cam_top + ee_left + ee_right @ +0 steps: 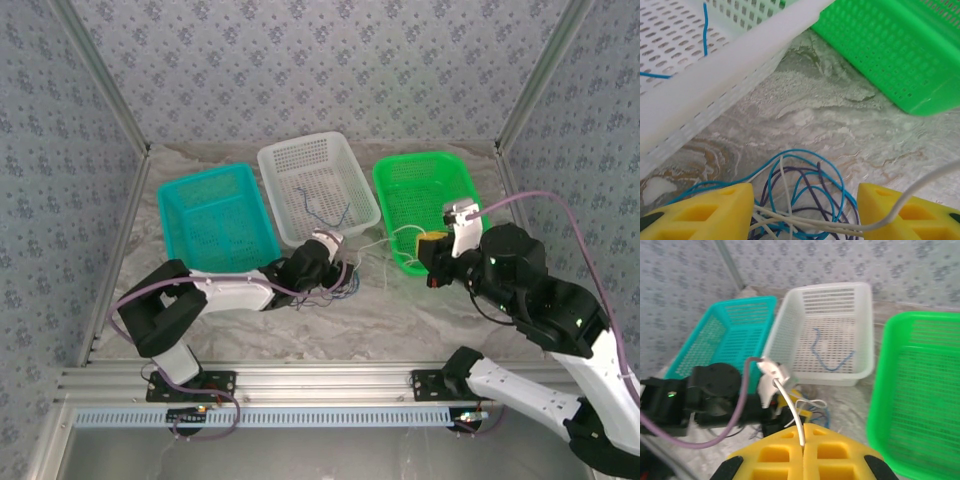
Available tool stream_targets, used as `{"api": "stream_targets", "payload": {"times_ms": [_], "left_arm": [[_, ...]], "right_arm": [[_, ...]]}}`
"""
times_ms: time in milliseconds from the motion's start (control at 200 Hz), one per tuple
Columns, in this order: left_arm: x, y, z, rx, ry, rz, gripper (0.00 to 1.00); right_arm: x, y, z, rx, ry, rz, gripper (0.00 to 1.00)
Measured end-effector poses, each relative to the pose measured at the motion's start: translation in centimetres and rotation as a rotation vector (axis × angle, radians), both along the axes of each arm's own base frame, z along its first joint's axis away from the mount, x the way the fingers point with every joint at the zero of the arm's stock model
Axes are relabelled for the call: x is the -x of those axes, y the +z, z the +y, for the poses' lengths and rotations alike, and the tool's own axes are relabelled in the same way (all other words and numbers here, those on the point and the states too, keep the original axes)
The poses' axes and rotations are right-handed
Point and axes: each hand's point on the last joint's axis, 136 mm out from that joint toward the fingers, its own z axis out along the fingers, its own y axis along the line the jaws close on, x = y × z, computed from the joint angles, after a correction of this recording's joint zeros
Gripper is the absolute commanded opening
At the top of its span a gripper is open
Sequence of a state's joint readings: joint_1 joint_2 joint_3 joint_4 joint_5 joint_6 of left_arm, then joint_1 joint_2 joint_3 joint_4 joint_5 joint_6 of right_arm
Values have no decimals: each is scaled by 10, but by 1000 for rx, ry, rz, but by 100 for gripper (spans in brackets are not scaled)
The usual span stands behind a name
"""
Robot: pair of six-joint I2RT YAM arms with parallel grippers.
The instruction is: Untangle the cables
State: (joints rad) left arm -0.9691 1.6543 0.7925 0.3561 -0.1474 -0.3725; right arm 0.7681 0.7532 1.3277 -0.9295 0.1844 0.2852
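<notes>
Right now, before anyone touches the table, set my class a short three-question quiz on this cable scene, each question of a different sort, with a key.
1. True or false: a blue cable lies inside the white basket.
2. Pick one: the right gripper is shut on A) a white cable, B) a purple cable, C) nothing.
3. Fill the gap: on the left gripper, the jaws stand ____ on either side of the cable tangle.

Key: 1 true; 2 A; 3 open.
</notes>
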Motion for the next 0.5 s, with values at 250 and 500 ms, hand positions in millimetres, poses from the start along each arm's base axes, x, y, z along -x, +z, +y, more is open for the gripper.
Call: {"api": "stream_targets", "payload": {"times_ms": [250, 500], "left_arm": [[2, -6, 4, -10, 12, 20, 57], [5, -16, 12, -24, 37, 43, 49]], "right_arm": [[-26, -1, -20, 102, -122, -17, 0], [-54, 22, -37, 93, -218, -51, 0]]}}
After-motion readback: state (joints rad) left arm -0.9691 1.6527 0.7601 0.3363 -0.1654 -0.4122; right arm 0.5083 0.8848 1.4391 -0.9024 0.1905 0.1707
